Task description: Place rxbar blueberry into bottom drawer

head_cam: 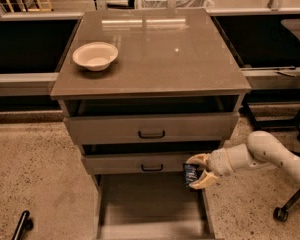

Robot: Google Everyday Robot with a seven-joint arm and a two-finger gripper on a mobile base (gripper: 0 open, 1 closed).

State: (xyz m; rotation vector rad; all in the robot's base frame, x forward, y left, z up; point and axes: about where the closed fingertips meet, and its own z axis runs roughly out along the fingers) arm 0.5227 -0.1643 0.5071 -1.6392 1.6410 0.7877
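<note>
The cream two-finger gripper (196,171) sits at roughly 4 o'clock from the centre of the view, at the end of a smooth white, jointed arm (262,151) that reaches in from the right edge. Its two tapered fingers (198,159) stand narrowly apart, pinched on the small flat rxbar blueberry (190,174) in its dark navy-blue wrapper with white print. The bar is held roughly upright, just in front of the right end of the grey-brown middle drawer (135,163). It hangs over the rear right corner of the bottom drawer (150,206), not lying on it. That bottom drawer, a wide grey-brown tray with a plain flat floor and low sides, is pulled far out toward 6 o'clock, and its floor shows bare. The middle drawer is open a little, with a dark handle (152,168) at the centre of its front. The top drawer (110,129), above it, is also pulled out slightly and has its own dark handle (151,134). The glossy brown cabinet top (160,54) fills the upper middle of the view. A round cream bowl (95,55) stands on it toward 10 o'clock, near the left edge and well apart from the gripper. The cabinet stands on a speckled tan floor (30,169). A black caster wheel (279,214) rests at 4 o'clock near the right edge, below the arm.
</note>
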